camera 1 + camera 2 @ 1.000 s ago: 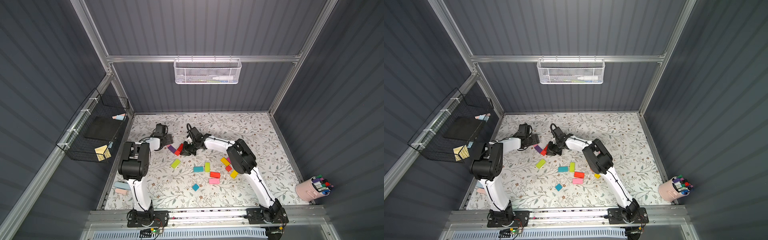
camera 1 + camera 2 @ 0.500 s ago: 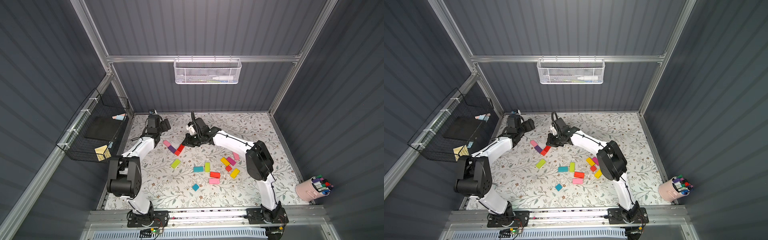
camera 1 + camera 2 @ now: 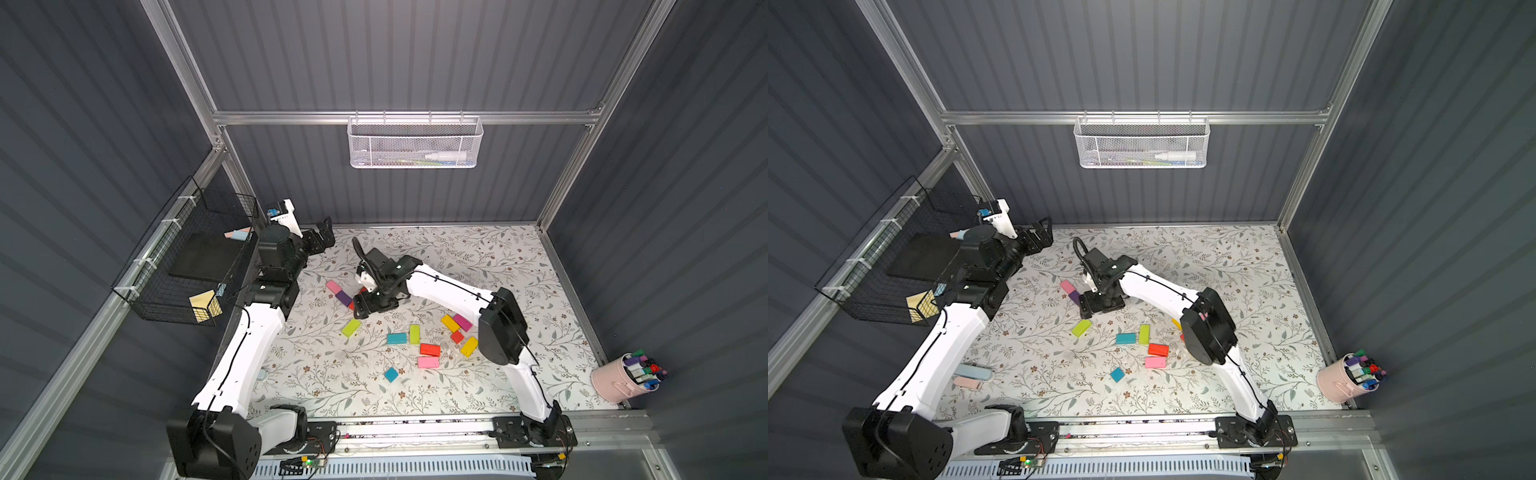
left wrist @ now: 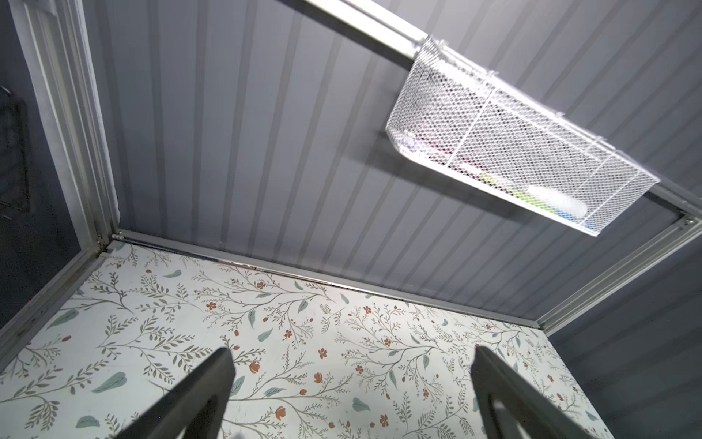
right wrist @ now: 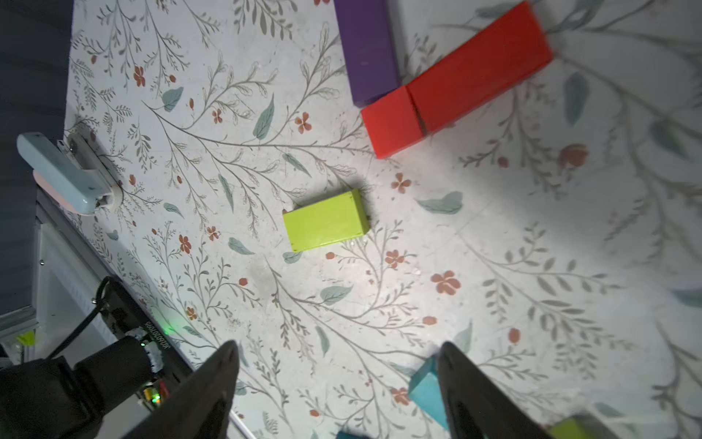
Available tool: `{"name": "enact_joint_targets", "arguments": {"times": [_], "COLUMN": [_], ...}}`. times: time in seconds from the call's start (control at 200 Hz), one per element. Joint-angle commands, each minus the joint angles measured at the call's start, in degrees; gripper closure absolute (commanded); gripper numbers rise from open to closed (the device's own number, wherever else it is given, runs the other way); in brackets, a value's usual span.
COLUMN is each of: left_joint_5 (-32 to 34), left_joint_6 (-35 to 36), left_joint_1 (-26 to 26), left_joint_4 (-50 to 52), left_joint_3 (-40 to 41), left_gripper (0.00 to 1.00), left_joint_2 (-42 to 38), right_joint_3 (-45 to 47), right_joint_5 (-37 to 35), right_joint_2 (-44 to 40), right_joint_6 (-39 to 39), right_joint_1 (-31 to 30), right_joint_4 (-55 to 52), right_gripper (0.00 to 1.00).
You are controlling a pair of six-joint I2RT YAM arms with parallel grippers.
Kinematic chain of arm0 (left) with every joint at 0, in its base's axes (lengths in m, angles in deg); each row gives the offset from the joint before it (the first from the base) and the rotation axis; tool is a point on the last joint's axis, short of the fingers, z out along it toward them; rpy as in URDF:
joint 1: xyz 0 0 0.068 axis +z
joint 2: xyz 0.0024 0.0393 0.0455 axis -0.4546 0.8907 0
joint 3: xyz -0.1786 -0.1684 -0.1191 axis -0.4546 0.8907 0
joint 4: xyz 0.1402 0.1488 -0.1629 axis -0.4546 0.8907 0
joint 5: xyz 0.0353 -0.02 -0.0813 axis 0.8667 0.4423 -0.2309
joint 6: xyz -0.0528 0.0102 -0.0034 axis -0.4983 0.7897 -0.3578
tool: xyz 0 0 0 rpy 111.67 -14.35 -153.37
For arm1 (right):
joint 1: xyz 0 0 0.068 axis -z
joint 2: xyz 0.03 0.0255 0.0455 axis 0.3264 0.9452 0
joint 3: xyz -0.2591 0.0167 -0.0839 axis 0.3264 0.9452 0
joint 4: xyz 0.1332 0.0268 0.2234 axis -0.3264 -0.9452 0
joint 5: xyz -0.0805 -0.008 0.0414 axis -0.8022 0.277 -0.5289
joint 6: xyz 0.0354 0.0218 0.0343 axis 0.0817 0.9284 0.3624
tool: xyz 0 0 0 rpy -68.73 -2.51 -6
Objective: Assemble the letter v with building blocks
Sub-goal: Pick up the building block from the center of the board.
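Note:
A pink block [image 3: 333, 286], a purple block [image 3: 343, 297] and two red blocks [image 5: 478, 72] lie in a bent line on the floral mat; in the right wrist view the purple block [image 5: 368, 49] touches the smaller red one [image 5: 393, 121]. My right gripper [image 3: 360, 309] hovers over the red blocks, open and holding nothing [image 5: 338, 353]. A lime block [image 5: 326, 220] and a teal block [image 5: 425, 391] lie below it. More building blocks [image 3: 429, 349] are scattered at mid-mat. My left gripper [image 3: 322, 237] is raised near the back left corner, open and empty [image 4: 353, 361].
A white mesh basket [image 3: 413, 143] hangs on the back wall. On the left wall is a black wire basket [image 3: 187, 266] with a yellow pad [image 3: 203, 305]. Pastel cases [image 3: 973, 376] lie front left. A pink pen cup [image 3: 623, 378] stands front right.
My right gripper has opened and lifted off the red block, leaving it by the purple one. The left arm has drawn back and up toward the back left corner, opening wider.

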Motion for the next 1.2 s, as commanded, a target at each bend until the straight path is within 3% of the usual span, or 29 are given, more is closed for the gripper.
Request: {"name": "enact_joint_targets", "arguments": {"times": [0.0,0.095,0.23,0.29,0.37,0.465,0.575,0.69,0.95,1.035,1.191], "left_joint_5": [0.39,0.45,-1.53,-1.75,-0.91,-0.08,0.27,2.83,5.44,3.60,9.21], "left_joint_6": [0.40,1.07,1.88,2.47,5.48,7.54,9.96,8.04,1.94,-0.57,-4.59], "left_joint_1": [0.02,0.03,0.10,0.12,0.08,0.05,-1.17,-6.04,-18.69,-20.82,-22.40], "left_joint_4": [5.46,6.49,6.62,7.71,10.06,16.68,22.50,27.10,35.85,36.33,44.81], "left_joint_3": [-1.48,-1.42,0.16,-0.08,-1.60,-4.48,-3.75,-5.34,-1.48,0.08,-1.99], "left_gripper": [0.00,0.00,0.00,0.00,0.01,0.00,0.00,0.03,0.07,0.07,0.09], "left_joint_2": [-0.42,-1.00,-3.47,-3.53,-2.51,0.47,1.44,1.28,9.22,6.07,5.66], "right_joint_3": [-5.02,-5.03,-13.25,-15.42,-13.83,-0.52,17.16,25.24,24.39,24.14,22.90], "right_joint_5": [-0.20,-1.14,-15.33,-18.70,-14.66,-14.36,-9.00,-4.62,6.00,9.47,15.53], "right_joint_2": [3.41,3.45,6.17,7.04,5.68,-2.62,-15.41,-23.92,-25.76,-23.97,-19.67], "right_joint_6": [11.34,15.55,8.20,9.81,13.72,16.17,17.60,15.81,6.50,4.89,2.56], "right_joint_1": [0.01,-0.78,-4.74,-5.13,-4.14,-1.56,6.73,15.68,24.61,25.45,25.97], "right_joint_4": [-8.42,-4.43,-11.17,-14.45,-15.39,-8.02,3.82,6.30,2.97,4.32,5.26], "right_gripper": [0.18,0.18,0.19,0.18,0.18,0.18,0.18,0.19,0.18,0.18,0.18]}}
